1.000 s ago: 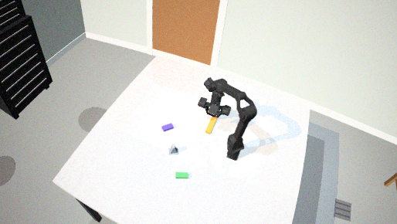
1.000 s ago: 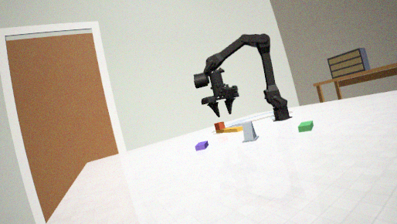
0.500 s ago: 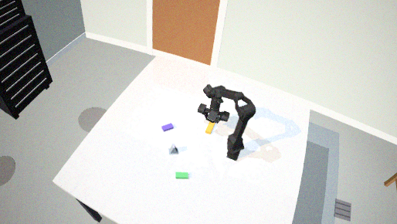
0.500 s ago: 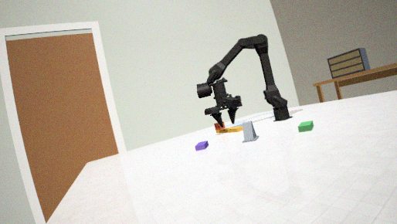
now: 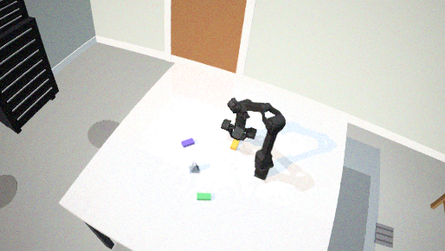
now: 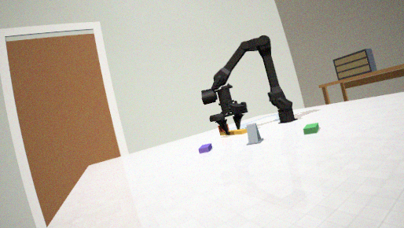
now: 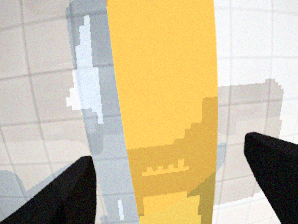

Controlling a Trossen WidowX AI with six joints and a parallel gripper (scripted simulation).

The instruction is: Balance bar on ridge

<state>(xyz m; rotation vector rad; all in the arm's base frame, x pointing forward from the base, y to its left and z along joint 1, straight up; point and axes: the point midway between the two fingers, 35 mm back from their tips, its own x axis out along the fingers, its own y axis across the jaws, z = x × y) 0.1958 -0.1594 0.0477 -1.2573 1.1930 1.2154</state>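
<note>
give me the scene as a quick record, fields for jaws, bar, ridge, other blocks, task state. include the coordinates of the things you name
jaws (image 5: pixel 237 139) (image 6: pixel 233 131): open, one finger either side of the bar
bar: long yellow block with a red-orange end (image 5: pixel 235 144) (image 6: pixel 239 132) (image 7: pixel 167 75), on the table
ridge: grey wedge-shaped block (image 5: pixel 194 168) (image 6: pixel 254 134), nothing across it
other blocks: small purple (image 5: pixel 188 143) (image 6: pixel 205 148), small green (image 5: pixel 203 196) (image 6: pixel 311 128)
task state: bar not balanced yet

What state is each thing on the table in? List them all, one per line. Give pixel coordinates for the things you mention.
Pincer (image 5: pixel 238 139) (image 6: pixel 233 131) (image 7: pixel 172 155): open, fingers on either side of the bar, not gripping
Yellow bar (image 5: pixel 235 144) (image 6: pixel 238 132) (image 7: pixel 167 75): lying on the table, off the ridge
Gray ridge (image 5: pixel 194 168) (image 6: pixel 253 134): upright, nothing across it
Purple block (image 5: pixel 188 143) (image 6: pixel 205 148): lying flat
Green block (image 5: pixel 203 196) (image 6: pixel 310 128): lying flat
</note>
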